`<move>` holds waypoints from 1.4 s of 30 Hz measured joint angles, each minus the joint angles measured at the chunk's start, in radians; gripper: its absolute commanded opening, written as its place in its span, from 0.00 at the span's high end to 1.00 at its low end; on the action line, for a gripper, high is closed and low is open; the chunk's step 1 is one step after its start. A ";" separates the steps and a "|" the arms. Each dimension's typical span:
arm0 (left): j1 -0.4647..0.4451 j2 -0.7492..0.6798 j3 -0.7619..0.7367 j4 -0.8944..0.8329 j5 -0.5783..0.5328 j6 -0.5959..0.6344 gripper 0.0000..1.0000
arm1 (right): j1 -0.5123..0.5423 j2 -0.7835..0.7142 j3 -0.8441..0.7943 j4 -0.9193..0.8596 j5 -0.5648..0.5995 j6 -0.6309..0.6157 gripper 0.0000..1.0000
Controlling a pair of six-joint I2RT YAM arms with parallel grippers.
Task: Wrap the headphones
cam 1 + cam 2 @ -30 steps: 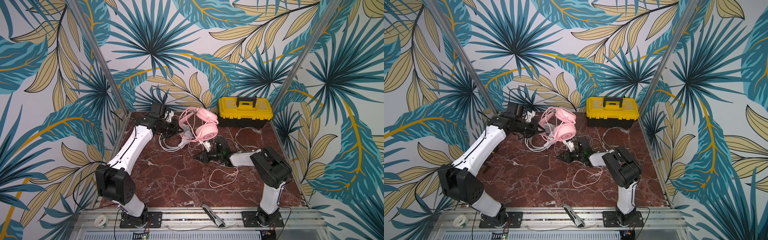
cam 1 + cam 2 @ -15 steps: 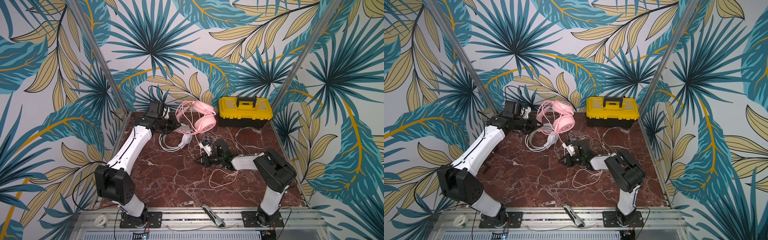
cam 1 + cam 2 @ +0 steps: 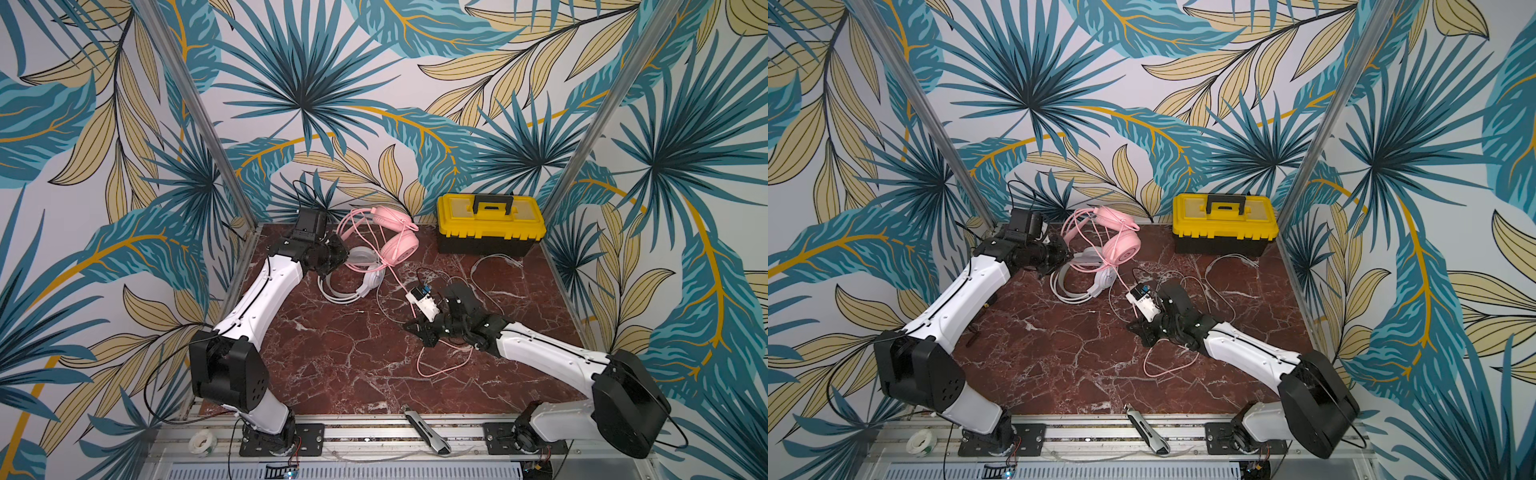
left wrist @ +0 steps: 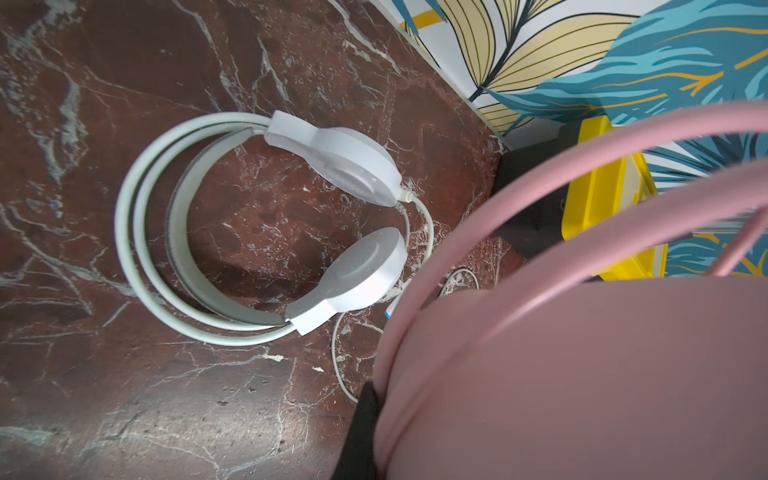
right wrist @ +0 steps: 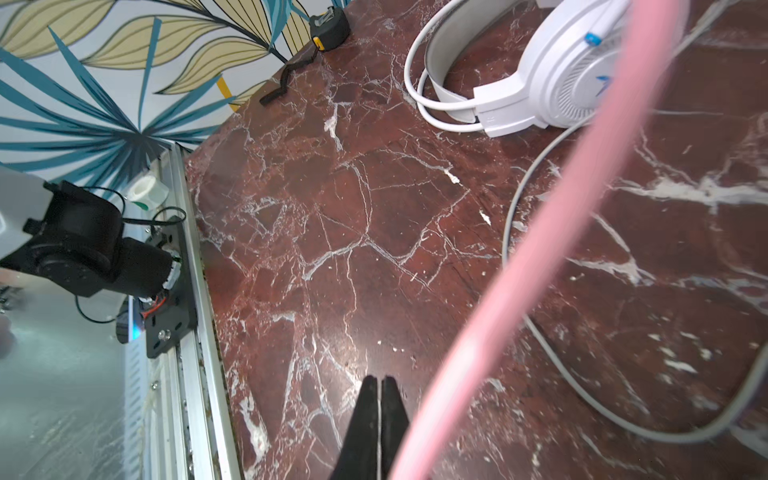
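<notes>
Pink headset [image 3: 400, 246] is hanging in the clamped left pincer [image 3: 340, 255]; the right pincer [image 5: 379, 384], shut on the pink cable [image 5: 523, 257], is holding it taut.

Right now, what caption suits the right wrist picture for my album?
Shut right gripper over the marble table, pink cable held taut in it, white headset lying beyond.

Leaf-print walls [image 3: 374, 62] — red marble floor [image 3: 332, 353], metal corner posts [image 3: 195, 124].
</notes>
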 measured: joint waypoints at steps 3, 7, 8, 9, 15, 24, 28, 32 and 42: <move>-0.001 0.000 0.000 -0.021 -0.025 -0.002 1.00 | 0.024 -0.056 0.002 -0.098 0.097 -0.063 1.00; -0.004 0.000 -0.005 -0.040 -0.031 -0.002 1.00 | 0.037 -0.063 0.029 -0.214 0.220 -0.125 1.00; -0.005 0.000 -0.007 -0.045 -0.032 -0.003 1.00 | 0.038 -0.064 0.032 -0.227 0.243 -0.137 1.00; -0.005 0.000 -0.010 -0.048 -0.036 -0.004 1.00 | 0.040 -0.066 0.032 -0.233 0.258 -0.145 1.00; -0.008 0.005 -0.012 -0.082 -0.067 -0.009 1.00 | 0.082 -0.090 0.065 -0.279 0.291 -0.209 1.00; -0.080 0.102 0.028 -0.187 -0.177 0.018 1.00 | 0.159 -0.071 0.296 -0.448 0.245 -0.381 1.00; -0.131 0.161 0.089 -0.241 -0.197 0.069 1.00 | 0.160 -0.066 0.370 -0.516 0.249 -0.467 1.00; -0.179 0.216 0.180 -0.290 -0.213 0.158 1.00 | 0.160 -0.058 0.434 -0.570 0.286 -0.565 1.00; -0.276 0.277 0.276 -0.354 -0.253 0.422 1.00 | 0.156 -0.020 0.532 -0.621 0.431 -0.817 1.00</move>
